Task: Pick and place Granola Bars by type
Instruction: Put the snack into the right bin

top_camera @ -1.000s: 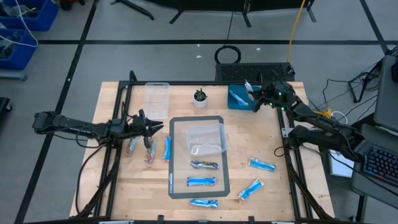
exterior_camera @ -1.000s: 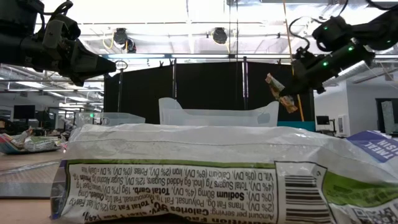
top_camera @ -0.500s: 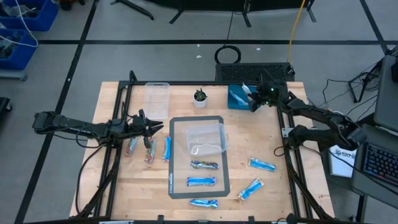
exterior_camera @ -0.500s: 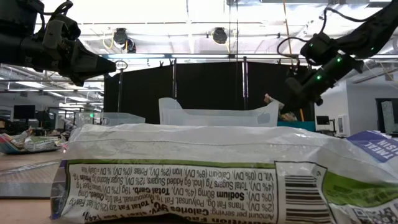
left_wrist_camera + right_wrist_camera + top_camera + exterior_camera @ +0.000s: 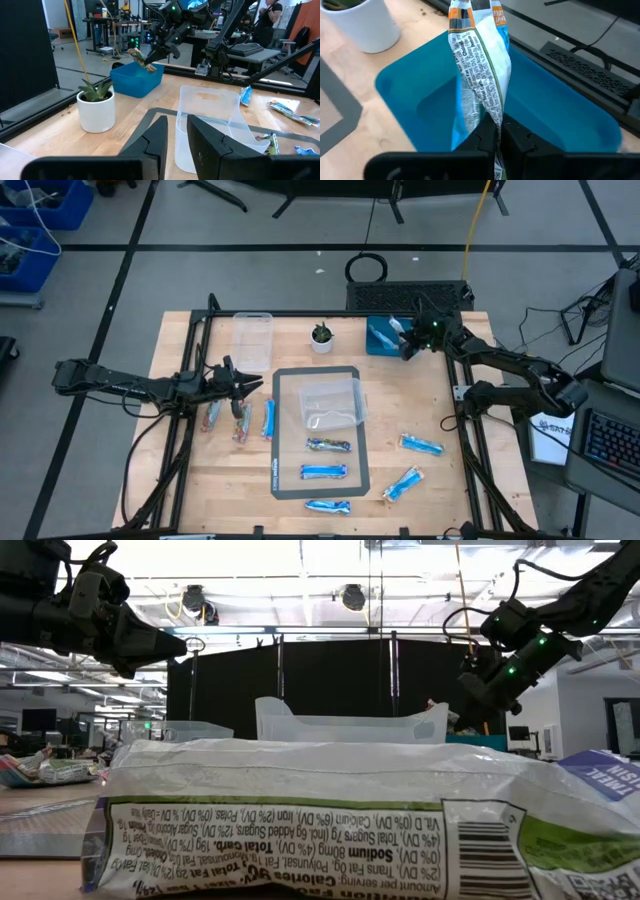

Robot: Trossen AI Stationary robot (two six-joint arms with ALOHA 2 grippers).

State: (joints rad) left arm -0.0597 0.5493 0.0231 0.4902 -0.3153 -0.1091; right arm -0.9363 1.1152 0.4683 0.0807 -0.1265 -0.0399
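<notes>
I had the right pincer (image 5: 492,131) closed on one granola bar (image 5: 479,65), a white and blue wrapper with orange print, and it hung just above the blue bin (image 5: 555,125) at the far right of the counter (image 5: 430,410). I judged that the bar was pinched by one end with the rest slanting up ahead of the fingers over the bin's open mouth, and would drop cleanly once the fingers parted. The bar's free end was already past the bin's near rim in the right wrist view, and even beyond the far one, but I saw little risk of catching the wall. The white plant pot (image 5: 321,339) stood beside the bin on its left, near but apart, and I reckoned the withdrawal should go upward and away from the bin rather than sideways toward the pot.

The left pincer (image 5: 243,385) waited far to the left of the bin, partly open and holding nothing, hovering over the row of bars (image 5: 241,420) lying at the left of the mat (image 5: 357,435). The clear tub (image 5: 330,402) sat on that mat between the two arms. More blue-wrapped bars (image 5: 421,445) lay in open wood nearer me than the bin, well apart from one another, with free room around each for a grasp from above.
</notes>
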